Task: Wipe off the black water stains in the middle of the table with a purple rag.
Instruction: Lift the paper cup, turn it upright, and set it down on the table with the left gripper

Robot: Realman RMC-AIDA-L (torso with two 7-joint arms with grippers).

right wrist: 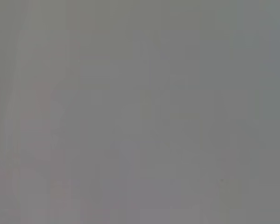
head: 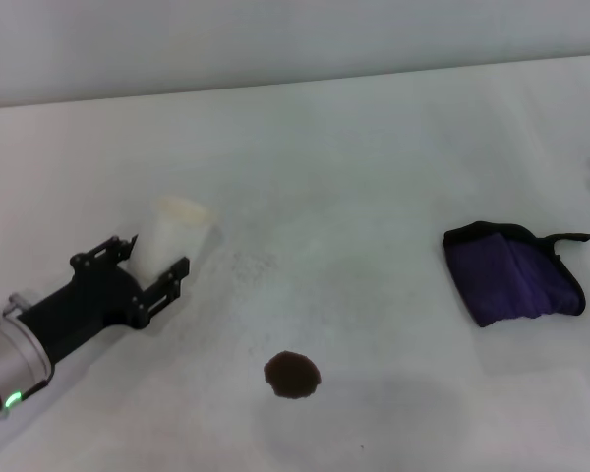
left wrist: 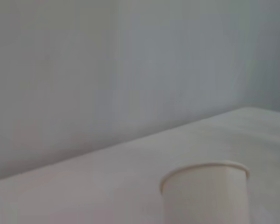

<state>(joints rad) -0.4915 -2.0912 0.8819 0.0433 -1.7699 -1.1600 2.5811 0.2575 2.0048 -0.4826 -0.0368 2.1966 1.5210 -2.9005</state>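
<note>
My left hand [head: 157, 261] sits on the tabletop [head: 374, 147], fingers closed on a white paper cup [head: 172, 231]. The black water stains [head: 292, 375] lie near, toward my right. The purple rag [head: 511, 275] rests well apart, far right. Right hand unseen.

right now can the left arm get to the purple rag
Probably not easily. The left gripper has its fingers around the white paper cup on the table's left, while the purple rag lies far right, past the black water stain.

A white paper cup [left wrist: 205, 193] (tilted) is held in the left gripper.
</note>
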